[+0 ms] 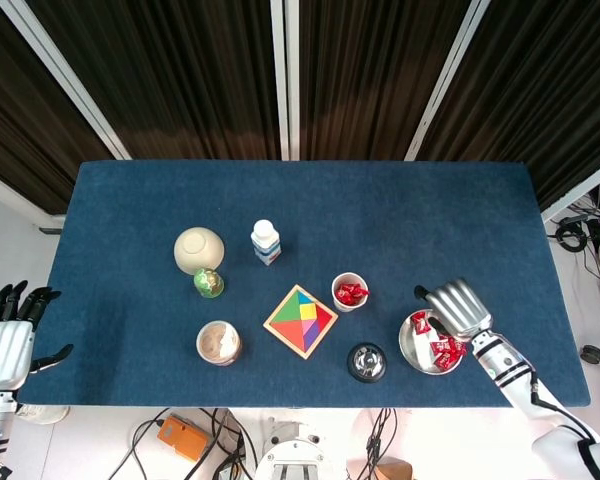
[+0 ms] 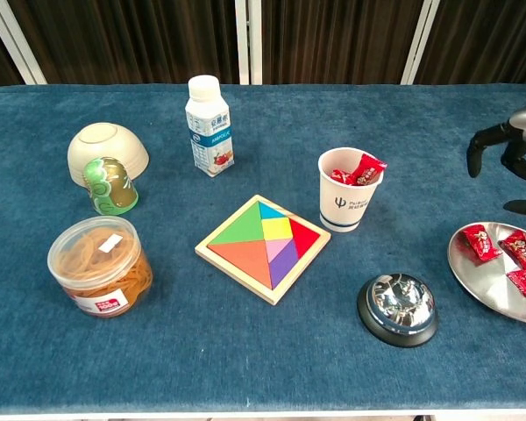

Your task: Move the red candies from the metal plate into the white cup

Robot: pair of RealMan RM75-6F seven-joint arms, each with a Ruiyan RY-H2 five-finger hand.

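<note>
Our right hand (image 1: pixel 457 307) hovers over the far edge of the metal plate (image 1: pixel 416 350), fingers spread and curved downward, holding nothing; in the chest view only its dark fingertips (image 2: pixel 508 149) show, the rest cut off at the frame edge. Our left hand (image 1: pixel 10 335) hangs off the table's side, far from the plate, fingers apart and empty.

We count one white cup (image 2: pixel 348 202) beside the plate, with red candies (image 2: pixel 358 172) heaped in it, one poking above the rim; how many are inside we cannot tell. On the plate we count about four red candies (image 2: pixel 513 254), though the chest view crops the plate.

Beyond the cup lie one tangram puzzle (image 2: pixel 264 246), one bell (image 2: pixel 398 308), one milk bottle (image 2: pixel 208 115), one upturned bowl (image 2: pixel 107 151), one green jar (image 2: pixel 110 186) and one tub of rubber bands (image 2: pixel 99 265).
</note>
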